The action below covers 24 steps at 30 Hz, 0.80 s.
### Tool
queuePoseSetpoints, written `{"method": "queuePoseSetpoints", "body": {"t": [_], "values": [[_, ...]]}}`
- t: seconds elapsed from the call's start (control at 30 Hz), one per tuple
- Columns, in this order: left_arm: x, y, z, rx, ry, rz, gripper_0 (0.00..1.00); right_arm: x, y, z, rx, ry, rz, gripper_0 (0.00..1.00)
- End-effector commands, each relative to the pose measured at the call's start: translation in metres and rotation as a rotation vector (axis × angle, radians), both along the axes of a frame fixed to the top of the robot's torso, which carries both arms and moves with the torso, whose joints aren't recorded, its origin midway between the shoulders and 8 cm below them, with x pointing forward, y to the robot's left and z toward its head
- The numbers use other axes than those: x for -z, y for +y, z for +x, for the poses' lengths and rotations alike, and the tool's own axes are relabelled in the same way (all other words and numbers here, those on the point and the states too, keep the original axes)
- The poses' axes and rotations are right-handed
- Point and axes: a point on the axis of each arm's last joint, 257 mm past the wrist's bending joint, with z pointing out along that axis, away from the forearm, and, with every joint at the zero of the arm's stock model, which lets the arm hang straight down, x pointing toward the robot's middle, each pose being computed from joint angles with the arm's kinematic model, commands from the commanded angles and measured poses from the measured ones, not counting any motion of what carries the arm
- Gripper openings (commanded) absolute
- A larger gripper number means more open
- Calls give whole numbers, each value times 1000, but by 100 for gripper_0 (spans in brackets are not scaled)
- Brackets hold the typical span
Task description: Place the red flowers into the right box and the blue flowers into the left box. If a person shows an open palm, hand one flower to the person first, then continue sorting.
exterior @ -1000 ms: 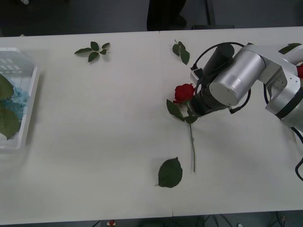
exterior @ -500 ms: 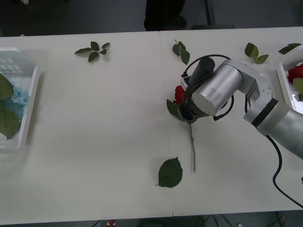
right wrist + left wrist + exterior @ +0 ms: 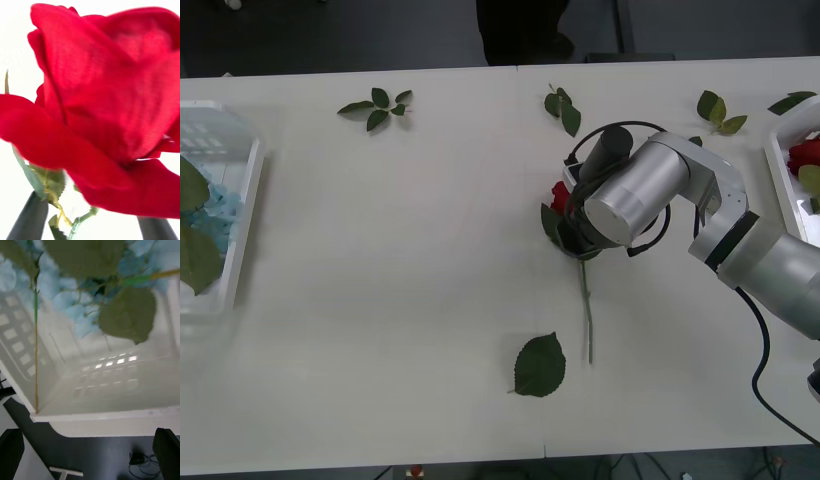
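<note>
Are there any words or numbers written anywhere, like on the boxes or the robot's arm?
None can be read.
The left box shows plain white plastic with a grid of holes, no print.
The right box shows no label.
The right arm's silver casing over the red rose has no readable marking.
The table is bare of writing.

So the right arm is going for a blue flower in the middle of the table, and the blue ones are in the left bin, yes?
Not quite: the flower that the right gripper has its jaws around is red, as the right wrist view shows close up. The rest holds: it lies mid-table, and blue flowers sit in the left bin.
</note>
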Motion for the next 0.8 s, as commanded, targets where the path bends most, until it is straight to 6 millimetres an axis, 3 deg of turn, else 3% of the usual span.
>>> {"method": "queuePoseSetpoints", "body": {"t": [0.03, 0.2, 0.27, 0.3, 0.37, 0.5, 0.63, 0.7, 0.8], "values": [[-55, -37, 20, 202, -108, 5, 100, -1, 18, 4, 15, -12, 50, 50], [-64, -106, 32, 420, -226, -65, 100, 3, 21, 9, 21, -17, 72, 29], [-68, -135, 34, 506, -285, -85, 100, 4, 21, 9, 21, -19, 72, 30], [-73, -151, 35, 552, -324, -96, 100, 4, 20, 10, 21, -21, 71, 44], [-77, -177, 35, 616, -374, -129, 100, 3, 21, 10, 17, -20, 71, 61], [-85, -227, 33, 723, -469, -222, 100, 2, 19, 11, 15, -28, 65, 67], [-83, -258, 31, 797, -543, -289, 100, 2, 20, 12, 12, -30, 66, 67], [-80, -275, 31, 865, -575, -298, 100, 3, 19, 12, 17, -27, 69, 35], [-75, -302, 30, 958, -612, -309, 100, 4, 19, 11, 22, -24, 71, 9]]}}
